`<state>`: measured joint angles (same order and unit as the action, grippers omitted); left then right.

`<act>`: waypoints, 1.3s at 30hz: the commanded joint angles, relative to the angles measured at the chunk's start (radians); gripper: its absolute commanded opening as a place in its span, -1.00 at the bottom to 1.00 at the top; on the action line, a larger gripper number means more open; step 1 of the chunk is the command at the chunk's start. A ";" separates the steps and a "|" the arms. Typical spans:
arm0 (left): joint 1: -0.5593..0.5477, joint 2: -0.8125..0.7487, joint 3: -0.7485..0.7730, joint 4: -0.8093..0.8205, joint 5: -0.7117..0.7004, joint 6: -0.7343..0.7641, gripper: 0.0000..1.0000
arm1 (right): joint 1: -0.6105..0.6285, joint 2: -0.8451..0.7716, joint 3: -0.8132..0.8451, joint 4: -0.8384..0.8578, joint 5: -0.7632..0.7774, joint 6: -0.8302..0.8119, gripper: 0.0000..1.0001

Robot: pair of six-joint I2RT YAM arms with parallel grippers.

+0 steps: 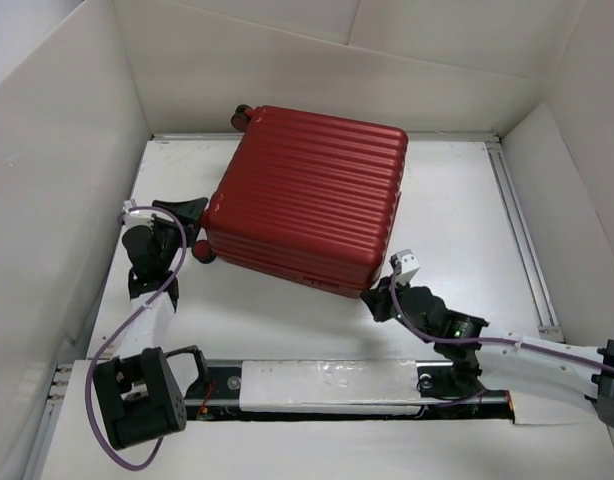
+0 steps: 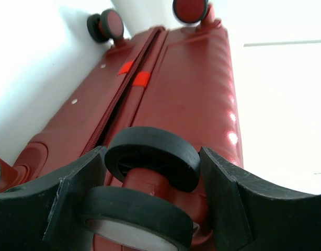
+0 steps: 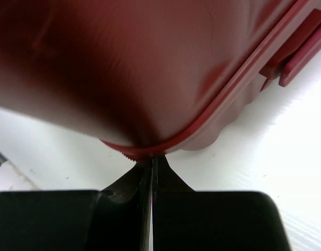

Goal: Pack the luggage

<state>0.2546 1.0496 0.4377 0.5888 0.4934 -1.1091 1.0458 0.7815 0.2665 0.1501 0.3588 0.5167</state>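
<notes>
Top external view, left gripper clamped on luggage wheel, right gripper pressed together at its near corner.

White table under everything, surface matte, slightly scuffed. White panel walls enclose table on left, back, right. Metal rail runs along table's right edge. White strip with dark slot beneath lies across near edge, crinkled tape patches on it.
</notes>
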 commanded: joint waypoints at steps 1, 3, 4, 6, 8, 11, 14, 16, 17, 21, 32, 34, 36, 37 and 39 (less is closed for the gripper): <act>-0.071 -0.103 -0.071 0.046 0.165 0.095 -1.00 | 0.077 -0.037 0.105 0.278 -0.222 0.121 -1.00; -0.071 -0.135 -0.089 0.055 0.165 0.095 -1.00 | 0.101 -0.028 0.169 0.258 -0.178 0.131 -1.00; -0.071 -0.144 -0.099 0.055 0.178 0.085 -1.00 | 0.114 -0.002 0.206 0.170 -0.129 0.114 -1.00; -0.071 -0.160 -0.109 0.055 0.189 0.084 -1.00 | 0.153 0.047 0.275 0.080 0.027 0.080 -1.00; -0.071 -0.175 -0.119 0.055 0.201 0.084 -1.00 | 0.186 0.167 0.351 0.027 0.107 0.049 -1.00; -0.071 -0.198 -0.128 0.055 0.221 0.084 -1.00 | 0.267 0.380 0.433 0.029 0.224 0.007 -1.00; -0.071 -0.235 -0.152 0.055 0.231 0.084 -1.00 | 0.367 0.528 0.528 0.091 0.265 -0.108 -1.00; -0.071 -0.249 -0.163 0.055 0.240 0.084 -1.00 | 0.384 0.662 0.607 0.054 0.290 -0.145 -1.00; -0.080 -0.260 -0.172 0.055 0.240 0.084 -1.00 | 0.384 0.705 0.696 0.025 0.290 -0.159 -1.00; -0.080 -0.283 -0.191 0.055 0.249 0.104 -1.00 | 0.341 0.817 0.813 -0.115 0.309 -0.135 -1.00; -0.080 -0.375 -0.234 0.055 0.306 0.095 -1.00 | -0.069 0.348 0.547 -0.026 -0.128 -0.070 -1.00; -0.080 -0.375 -0.234 0.055 0.306 0.095 -1.00 | 0.033 0.337 0.501 -0.008 -0.191 -0.052 -1.00; -0.080 -0.384 -0.234 0.055 0.317 0.107 -1.00 | 0.123 0.337 0.371 0.180 -0.286 -0.014 -1.00; -0.080 -0.384 -0.234 0.055 0.317 0.107 -1.00 | 0.185 0.357 0.334 0.257 -0.337 0.035 -1.00; -0.080 -0.384 -0.243 0.055 0.306 0.118 -1.00 | 0.230 0.436 0.345 0.318 -0.393 0.051 -1.00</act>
<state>0.2630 0.6895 0.2180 0.6254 0.3782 -1.1614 1.0580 1.1336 0.5838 -0.0731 0.6052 0.4320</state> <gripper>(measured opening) 0.618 0.020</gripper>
